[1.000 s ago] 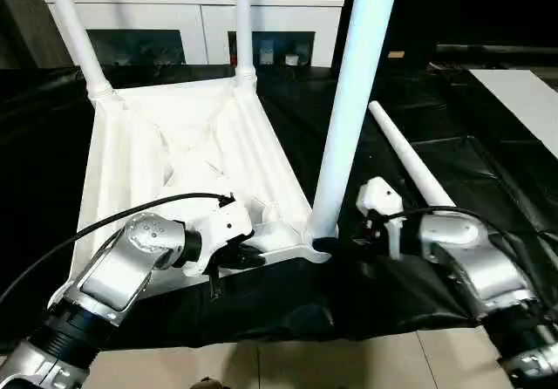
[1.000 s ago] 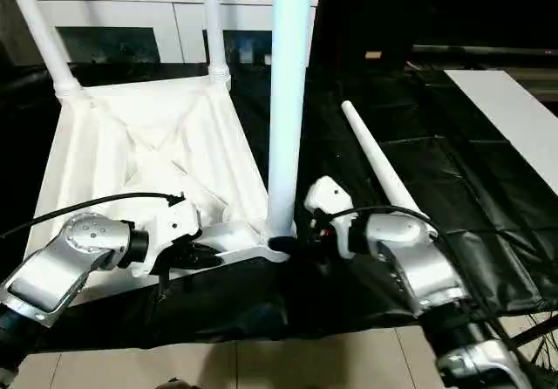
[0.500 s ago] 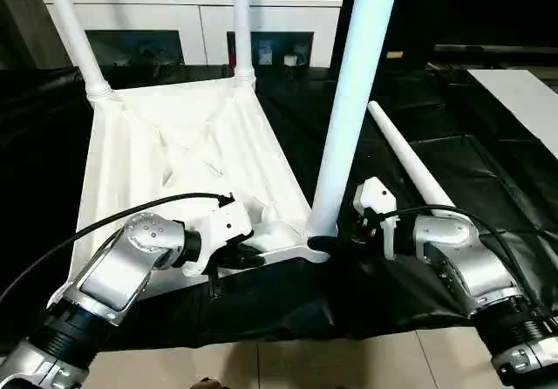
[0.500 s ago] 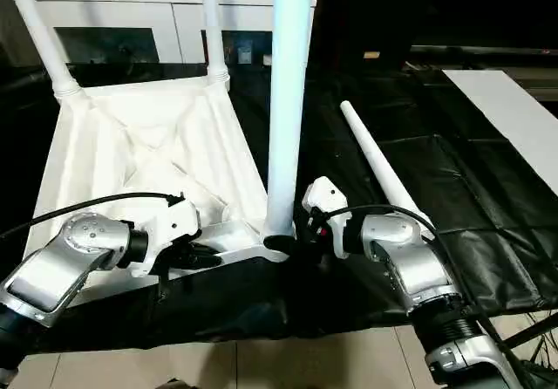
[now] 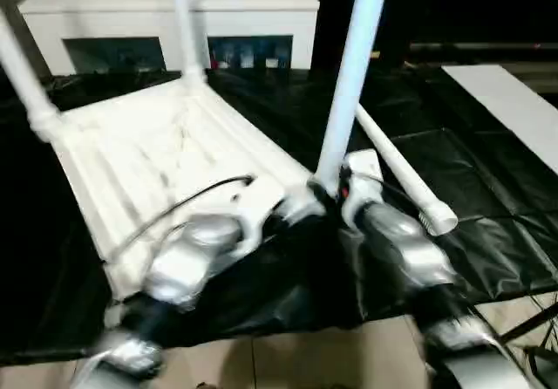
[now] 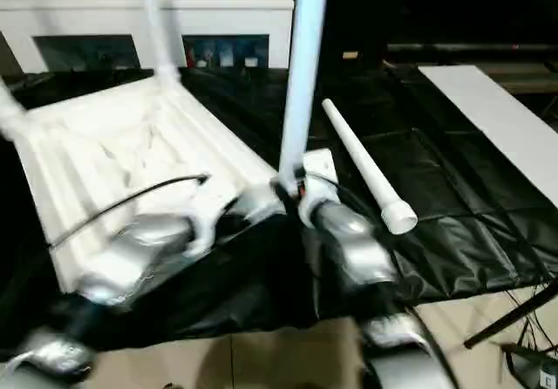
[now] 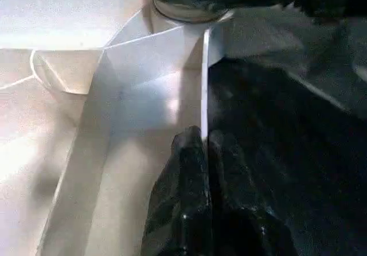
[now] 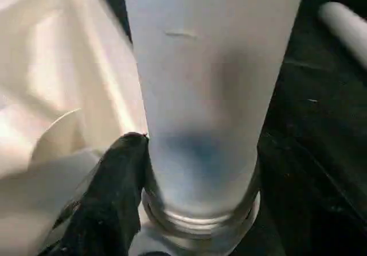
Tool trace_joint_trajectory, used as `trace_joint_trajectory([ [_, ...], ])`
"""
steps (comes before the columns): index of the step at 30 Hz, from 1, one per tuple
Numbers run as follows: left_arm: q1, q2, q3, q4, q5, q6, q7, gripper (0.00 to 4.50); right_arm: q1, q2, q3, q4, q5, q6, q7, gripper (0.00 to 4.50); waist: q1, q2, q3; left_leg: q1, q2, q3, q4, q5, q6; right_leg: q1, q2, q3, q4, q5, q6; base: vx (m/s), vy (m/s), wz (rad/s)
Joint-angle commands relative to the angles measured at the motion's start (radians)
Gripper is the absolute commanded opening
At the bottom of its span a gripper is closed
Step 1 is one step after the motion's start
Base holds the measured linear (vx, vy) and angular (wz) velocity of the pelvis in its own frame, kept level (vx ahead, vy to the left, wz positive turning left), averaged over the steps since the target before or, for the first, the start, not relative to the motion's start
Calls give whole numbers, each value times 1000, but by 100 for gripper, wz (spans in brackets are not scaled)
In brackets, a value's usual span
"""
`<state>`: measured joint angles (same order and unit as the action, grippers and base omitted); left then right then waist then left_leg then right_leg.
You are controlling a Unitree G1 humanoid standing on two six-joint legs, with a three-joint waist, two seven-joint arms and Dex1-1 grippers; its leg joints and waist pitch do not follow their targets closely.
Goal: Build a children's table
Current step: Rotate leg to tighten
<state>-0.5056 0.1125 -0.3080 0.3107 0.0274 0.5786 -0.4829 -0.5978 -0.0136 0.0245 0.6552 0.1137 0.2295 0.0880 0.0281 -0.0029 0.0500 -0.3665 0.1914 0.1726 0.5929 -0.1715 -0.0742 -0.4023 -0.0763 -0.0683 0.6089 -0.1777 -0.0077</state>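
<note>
Three upright legs rise from the upturned tabletop and are cut off by the picture's edges, tips unseen. Both forearms beside the near-corner leg are smeared by blur. The right pincer shows one finger; its other finger is hidden behind that leg.

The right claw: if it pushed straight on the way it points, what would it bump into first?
Most likely the upright leg, which stands directly before the right claw, seated in the tabletop's corner socket. One finger already lies beside its base.
</note>
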Motion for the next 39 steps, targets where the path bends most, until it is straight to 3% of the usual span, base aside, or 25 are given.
trace_joint_trajectory([
  [1,-17,-32,27,66,21,-39,96,0,-14,37,-1,82,5,12,-56,263,-4,-4,-56,15,18,-16,-70,-389,-15,24,-55,31,-115,-527,-71,0,0,0],
  [3,-27,-39,14,88,41,-62,115,0,-41,58,21,106,-9,-9,-49,263,-4,-1,-58,12,21,-17,-73,-383,-8,24,-56,32,-113,-496,-76,0,0,0],
  [5,-29,-29,12,88,44,-64,109,0,-44,69,32,74,-1,-45,22,333,0,-7,-57,8,22,-14,-74,-375,2,26,-57,34,-109,-474,-76,0,0,0],
  [7,-28,-17,10,84,47,-66,101,0,-39,68,36,54,-4,-48,41,339,2,-4,-56,7,22,-15,-75,-375,7,26,-57,35,-109,-467,-78,0,0,0],
  [10,-12,30,-1,46,55,-69,55,0,-13,47,46,-14,-16,-41,67,376,-2,-7,-58,-9,22,-19,-81,-347,8,39,-58,34,-103,-462,-68,0,0,0],
  [12,3,64,-13,18,59,-67,17,0,2,17,56,-45,-29,-31,75,387,-6,-8,-58,-6,23,-18,-79,-343,6,34,-60,34,-105,-470,-74,0,0,0],
  [15,48,147,-42,-61,44,-102,-115,0,60,-87,109,-145,-63,3,172,399,0,-4,-62,-3,29,-15,-78,-288,15,37,-57,41,-93,-349,-109,0,0,0],
  [17,80,193,-46,-108,6,-111,-203,0,110,-146,118,-231,-25,26,298,399,4,-1,-61,3,31,-9,-75,-286,22,33,-54,46,-87,-303,-135,0,0,0],
  [19,94,227,-57,-119,-6,-155,-255,0,143,-188,132,-292,-7,20,395,399,10,1,-63,-3,30,-7,-74,-263,32,40,-55,48,-80,-254,-158,0,0,0],
  [20,118,290,-88,-150,-32,-228,-371,0,192,-265,165,-374,21,-5,547,399,15,3,-65,2,32,-7,-72,-246,41,39,-53,47,-79,-214,-170,0,0,0],
  [21,118,290,-88,-150,-32,-228,-371,0,192,-265,165,-374,21,-5,547,399,22,2,-65,0,35,-8,-72,-234,51,45,-54,48,-74,-181,-173,0,0,0],
  [23,141,363,-124,-206,-63,-274,-513,0,240,-360,210,-433,56,-51,724,399,24,5,-63,2,37,-7,-74,-232,56,43,-54,48,-72,-161,-191,0,0,0],
  [25,142,382,-130,-224,-66,-253,-544,0,258,-398,224,-457,83,-47,793,399,32,9,-58,10,40,-4,-76,-268,54,39,-54,49,-75,-192,-205,0,0,0],
  [27,133,387,-125,-223,-79,-244,-572,0,254,-422,226,-438,91,-57,844,399,32,6,-53,15,39,-3,-79,-319,37,33,-54,50,-83,-272,-204,0,0,0],
  [30,121,393,-121,-213,-77,-250,-583,0,235,-425,215,-412,74,-65,866,399,31,2,-48,22,39,-5,-81,-377,13,27,-57,52,-94,-383,-178,0,0,0],
  [31,119,394,-121,-210,-75,-255,-584,0,232,-425,212,-410,73,-61,869,399,29,0,-48,18,37,-7,-82,-383,8,30,-58,52,-94,-407,-167,0,0,0],
  [33,116,399,-119,-202,-79,-264,-588,0,227,-429,211,-405,76,-62,883,399,27,-2,-50,11,36,-9,-83,-365,9,35,-59,52,-94,-419,-150,0,0,0],
  [35,115,404,-115,-196,-79,-275,-594,0,220,-442,218,-393,76,-61,901,383,28,-3,-52,13,36,-9,-80,-356,13,33,-60,52,-95,-418,-146,0,0,0],
  [36,115,406,-111,-194,-76,-277,-595,0,218,-450,225,-385,74,-65,911,383,29,-7,-53,11,36,-8,-80,-338,17,35,-59,52,-94,-405,-147,0,0,0],
  [39,116,405,-101,-189,-74,-277,-598,0,221,-468,245,-366,50,-88,932,356,31,-4,-55,10,37,-6,-77,-309,23,35,-58,52,-88,-354,-167,0,0,0],
])
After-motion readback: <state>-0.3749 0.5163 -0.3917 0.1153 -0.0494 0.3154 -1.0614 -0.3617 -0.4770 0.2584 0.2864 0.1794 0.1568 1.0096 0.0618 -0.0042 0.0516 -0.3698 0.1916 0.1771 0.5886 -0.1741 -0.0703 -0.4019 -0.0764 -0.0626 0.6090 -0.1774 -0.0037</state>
